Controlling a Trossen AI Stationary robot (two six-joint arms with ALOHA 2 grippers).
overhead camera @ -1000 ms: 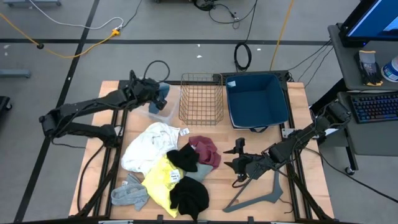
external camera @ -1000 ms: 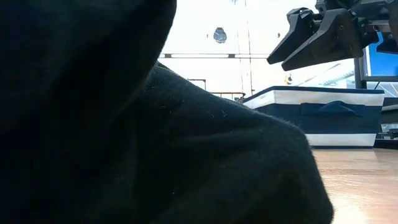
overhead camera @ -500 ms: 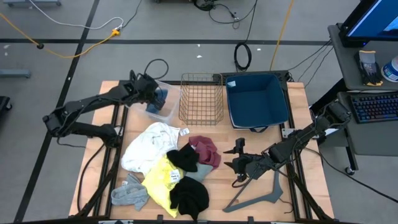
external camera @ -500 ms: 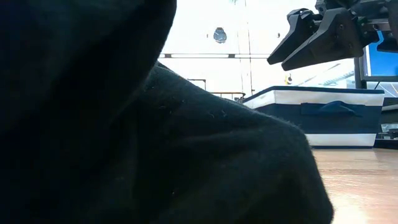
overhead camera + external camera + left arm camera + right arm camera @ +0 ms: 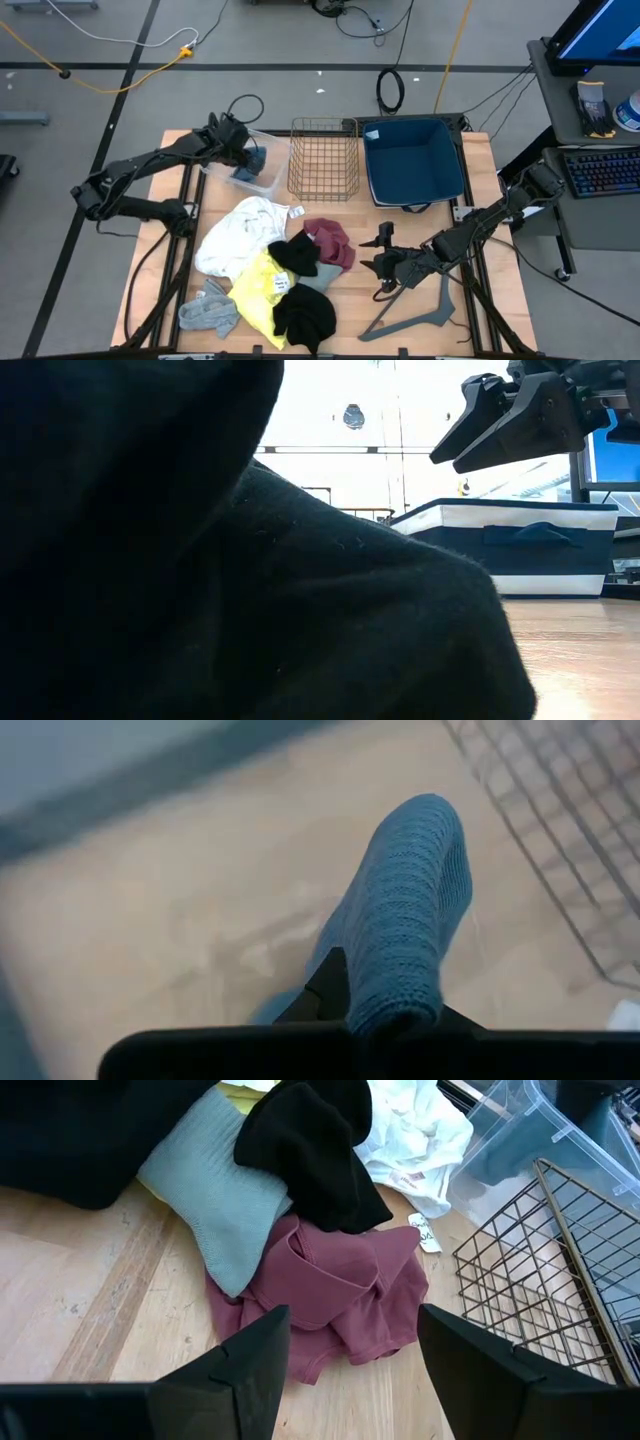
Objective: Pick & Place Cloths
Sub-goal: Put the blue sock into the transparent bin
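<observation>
A black fleece cloth [image 5: 200,580] lies hard against the table-level camera, at the near edge of the pale wooden table [image 5: 470,330], with a crumpled grey cloth [image 5: 208,312] well to its left and a bright yellow cloth [image 5: 258,285] touching it. Beside the pile rests a grey plastic clothes hanger [image 5: 415,315]. Above the hanger and clear of the table hovers the right gripper [image 5: 383,262], its two dark fingers [image 5: 250,1365] standing apart with nothing between them, pointed toward a rumpled maroon cloth [image 5: 340,1300] just ahead. A pale green ribbed knit cloth [image 5: 215,1205] and a second black cloth [image 5: 310,1150] overlap the maroon one, and a large white cloth [image 5: 240,235] spreads out to the left of the heap. Farther back stand, side by side, a clear plastic bin [image 5: 262,178], a gold wire basket [image 5: 324,160] and a navy fabric bin with a white band [image 5: 520,545]. The left gripper [image 5: 238,148] reaches over the clear bin, its fingers clamped on a teal-blue ribbed knit cloth [image 5: 405,910] that hangs down into the bin.
</observation>
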